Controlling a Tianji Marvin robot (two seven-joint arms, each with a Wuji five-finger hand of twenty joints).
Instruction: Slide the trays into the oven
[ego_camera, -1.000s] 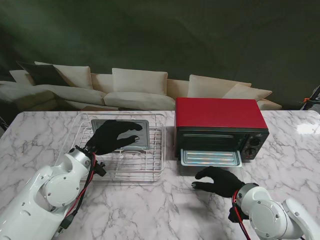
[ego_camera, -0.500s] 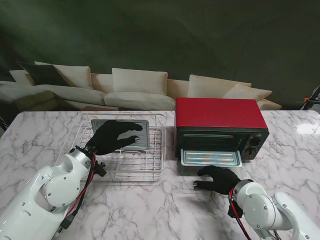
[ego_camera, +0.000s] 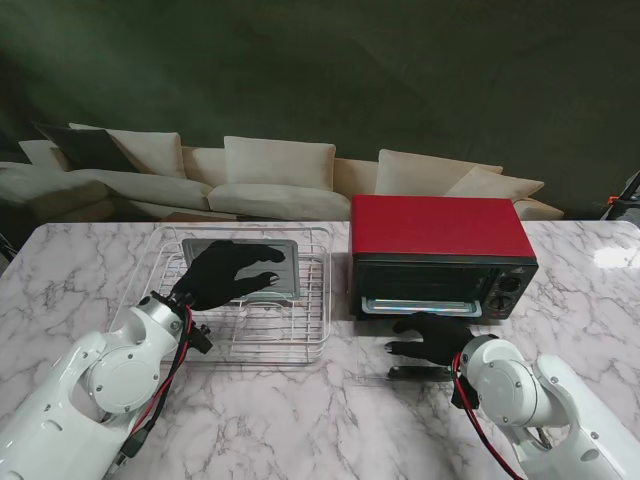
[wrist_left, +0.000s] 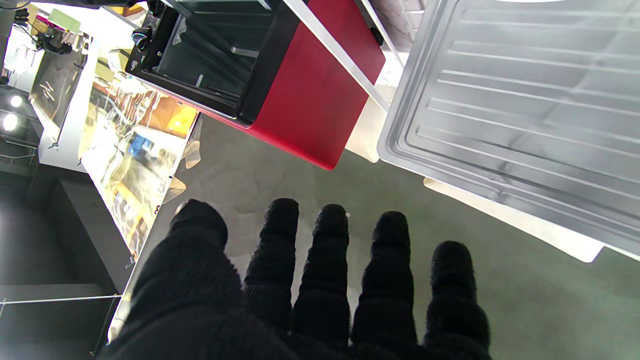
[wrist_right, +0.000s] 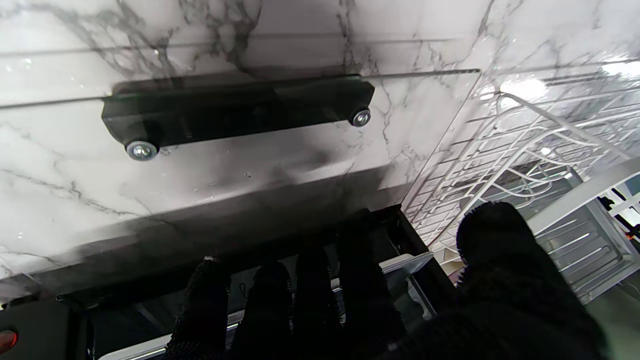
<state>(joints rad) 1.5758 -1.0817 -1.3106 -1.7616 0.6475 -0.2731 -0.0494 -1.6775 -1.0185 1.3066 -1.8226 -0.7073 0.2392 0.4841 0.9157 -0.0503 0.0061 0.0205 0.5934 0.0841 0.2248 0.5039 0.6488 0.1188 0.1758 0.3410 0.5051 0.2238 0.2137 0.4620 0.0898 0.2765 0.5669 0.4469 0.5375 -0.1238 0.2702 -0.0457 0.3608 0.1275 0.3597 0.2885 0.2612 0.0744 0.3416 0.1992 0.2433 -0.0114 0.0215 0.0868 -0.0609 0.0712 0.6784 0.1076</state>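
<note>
The red oven (ego_camera: 440, 228) stands at the right, its glass door (ego_camera: 375, 365) folded down flat on the table. One grey tray (ego_camera: 415, 305) is nearly all inside the oven; only its front lip shows. My right hand (ego_camera: 425, 340) lies over the door, open, fingers (wrist_right: 300, 300) stretched against that tray's lip (wrist_right: 407, 262). A second grey tray (ego_camera: 285, 262) rests in the wire rack (ego_camera: 290, 335) at the left. My left hand (ego_camera: 230, 275) hovers open above that tray (wrist_left: 525, 100), fingers (wrist_left: 330, 270) spread and holding nothing.
The door's black handle (ego_camera: 420, 372) (wrist_right: 235, 112) lies nearer to me than my right hand. The wire rack (wrist_right: 525, 150) stands close beside the oven's left side (wrist_left: 310, 90). A beige sofa (ego_camera: 270, 175) runs behind the marble table (ego_camera: 300, 420).
My right hand moved away from me toward the oven, and the tray that lay out on the door slid inside. The left hand stayed still.
</note>
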